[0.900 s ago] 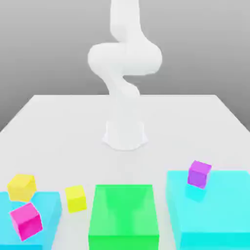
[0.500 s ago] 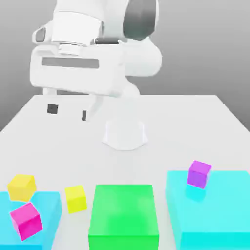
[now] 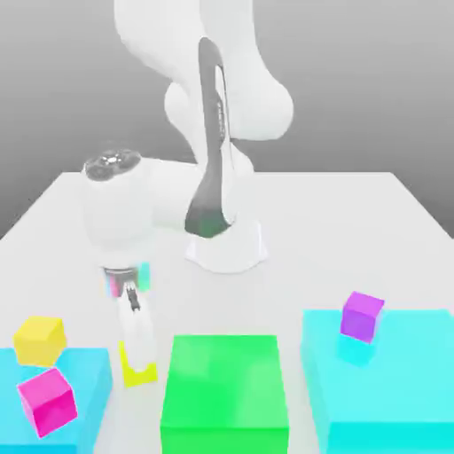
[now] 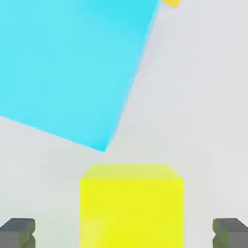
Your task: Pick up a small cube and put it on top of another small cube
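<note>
A small yellow cube (image 3: 133, 374) (image 4: 131, 206) rests on the white table between the left cyan block and the green block. My gripper (image 3: 136, 355) (image 4: 124, 233) hangs straight down over it, open, with a dark fingertip (image 4: 18, 232) on either side of the cube and a clear gap to each. Another yellow cube (image 3: 40, 340) (image 4: 170, 3) and a magenta cube (image 3: 46, 401) sit on the left cyan block (image 3: 89, 372) (image 4: 72, 63). At the exterior view's right, a purple cube (image 3: 362, 315) stands on top of a large cyan block (image 3: 355, 350).
A large green block (image 3: 225, 390) stands close to the yellow cube on the exterior view's right side. A large cyan block (image 3: 399, 390) carries the purple cube. The arm's white base (image 3: 226, 246) stands mid-table behind.
The hand has swung from high up, near the camera, down to the small yellow cube on the table. The cubes have not moved.
</note>
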`<act>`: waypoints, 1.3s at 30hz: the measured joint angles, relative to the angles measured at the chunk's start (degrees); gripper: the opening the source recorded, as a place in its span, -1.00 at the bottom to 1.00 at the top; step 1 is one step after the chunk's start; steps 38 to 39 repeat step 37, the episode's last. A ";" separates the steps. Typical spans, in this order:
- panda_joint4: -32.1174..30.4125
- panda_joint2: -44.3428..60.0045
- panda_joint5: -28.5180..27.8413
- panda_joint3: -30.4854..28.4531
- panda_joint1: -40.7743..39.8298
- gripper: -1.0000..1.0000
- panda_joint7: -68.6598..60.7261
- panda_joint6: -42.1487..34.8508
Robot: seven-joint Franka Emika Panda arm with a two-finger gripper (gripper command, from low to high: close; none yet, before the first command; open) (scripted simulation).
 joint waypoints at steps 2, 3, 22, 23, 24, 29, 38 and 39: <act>0.18 1.10 -0.13 -0.21 0.18 -1.00 0.09 0.91; 0.18 1.10 -0.15 -0.21 0.18 -1.00 0.11 0.92; 11.29 -11.32 0.44 0.58 -1.35 -1.00 0.89 -22.53; 13.36 -11.06 0.46 0.55 -1.43 -1.00 1.06 -24.34; 15.44 -10.79 0.49 0.51 -1.51 -1.00 1.23 -26.15; 25.82 -9.43 0.62 0.28 -1.84 -1.00 2.10 -35.18; 28.38 -2.93 0.51 0.05 -1.81 1.00 2.55 -31.24; 28.38 -2.93 0.51 0.05 -1.81 1.00 2.55 -31.24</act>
